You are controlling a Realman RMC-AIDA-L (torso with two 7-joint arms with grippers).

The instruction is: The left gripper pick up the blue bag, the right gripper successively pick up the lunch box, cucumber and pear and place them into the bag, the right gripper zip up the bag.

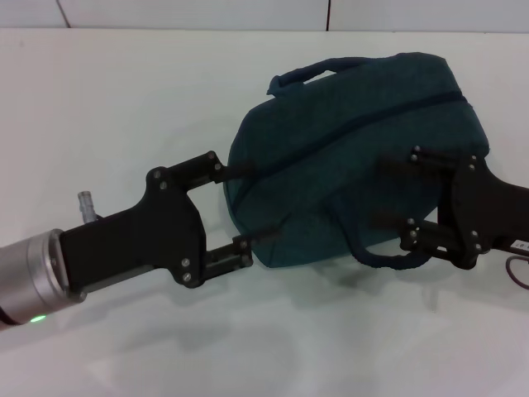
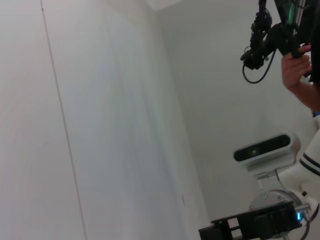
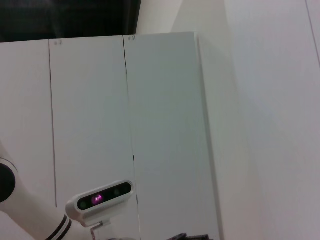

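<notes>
While the white worktop (image 1: 124,107) stretches pale from edge to edge, the left gripper (image 1: 248,203), a black two-fingered claw on a silver cylindrical wrist with a small green light, reaches in from the left side of the head view. Its two fingers (image 1: 216,169) stand spread apart, released, with their tips at the left edge of the blue bag (image 1: 347,157); whether they touch the fabric I cannot tell. That large dark teal-blue boxy fabric bag lies on its side toward the right half of the worktop, its dark zipper line (image 1: 372,120) running diagonally across the upper face. One loop handle (image 1: 302,74) arches at the far upper edge, and a second loop handle (image 1: 388,256) curls at the near lower edge. Further right, the right gripper (image 1: 388,190), an all-black two-fingered claw, hovers over the bag's right portion, its fingers likewise parted and holding nothing. Both wrist views look away at white wall panels (image 3: 165,125), each catching the other arm's white wrist camera unit (image 2: 262,148) low in view.
</notes>
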